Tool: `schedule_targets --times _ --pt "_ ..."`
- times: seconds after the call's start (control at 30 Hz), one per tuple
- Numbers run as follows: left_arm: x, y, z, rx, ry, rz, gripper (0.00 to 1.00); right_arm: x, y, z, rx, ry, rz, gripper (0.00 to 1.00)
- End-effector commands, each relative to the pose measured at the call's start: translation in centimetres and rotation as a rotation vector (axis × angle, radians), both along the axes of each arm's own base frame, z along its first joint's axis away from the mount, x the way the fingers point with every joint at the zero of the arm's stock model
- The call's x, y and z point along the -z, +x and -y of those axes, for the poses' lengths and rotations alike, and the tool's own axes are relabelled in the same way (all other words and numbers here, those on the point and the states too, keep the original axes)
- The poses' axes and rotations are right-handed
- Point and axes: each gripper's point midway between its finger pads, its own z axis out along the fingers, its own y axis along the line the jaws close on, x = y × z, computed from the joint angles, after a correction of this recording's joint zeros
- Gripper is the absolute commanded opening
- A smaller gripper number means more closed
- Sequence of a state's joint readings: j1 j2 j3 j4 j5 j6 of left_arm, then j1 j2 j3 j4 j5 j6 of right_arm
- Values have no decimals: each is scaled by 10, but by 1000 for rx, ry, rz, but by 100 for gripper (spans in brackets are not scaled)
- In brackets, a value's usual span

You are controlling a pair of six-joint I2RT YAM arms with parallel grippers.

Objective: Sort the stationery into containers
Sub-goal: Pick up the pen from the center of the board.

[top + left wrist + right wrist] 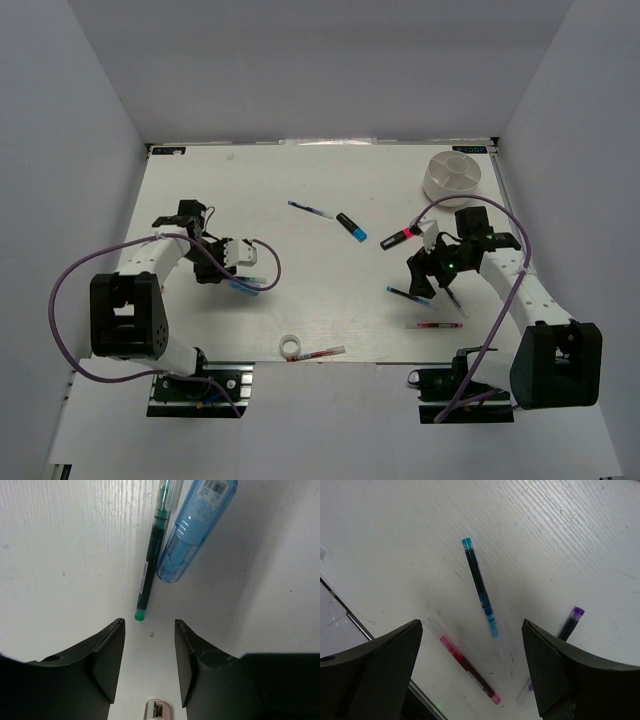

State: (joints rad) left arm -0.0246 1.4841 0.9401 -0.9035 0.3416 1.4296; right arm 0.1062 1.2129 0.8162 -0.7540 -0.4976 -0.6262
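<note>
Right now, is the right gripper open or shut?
Open: on the right gripper, the fingers stand wide apart in its wrist view, holding nothing; the teal-capped pen lies on the table.

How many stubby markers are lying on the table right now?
2. The blue-capped marker lies near the middle of the table; the pink-capped marker lies just to its right. Others may be hidden from view.

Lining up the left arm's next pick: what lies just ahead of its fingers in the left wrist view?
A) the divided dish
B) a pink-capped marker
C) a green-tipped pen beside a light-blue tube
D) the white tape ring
C: just beyond the open, empty left gripper lies a green-tipped pen, with the light-blue tube beside it.
</note>
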Motion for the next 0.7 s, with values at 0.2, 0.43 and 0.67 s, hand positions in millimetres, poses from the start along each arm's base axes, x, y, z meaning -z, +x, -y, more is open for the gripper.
schedule_targets --times 0.2,0.43,0.67 --pt "3 18 4 90 -81 73 53 -20 12 -8 -3 39 32 86" --pt "13 14 13 134 -128 28 50 -24 18 -9 -2 46 30 86" --pt "28 3 14 144 -134 -1 42 -26 23 -9 -3 46 28 86"
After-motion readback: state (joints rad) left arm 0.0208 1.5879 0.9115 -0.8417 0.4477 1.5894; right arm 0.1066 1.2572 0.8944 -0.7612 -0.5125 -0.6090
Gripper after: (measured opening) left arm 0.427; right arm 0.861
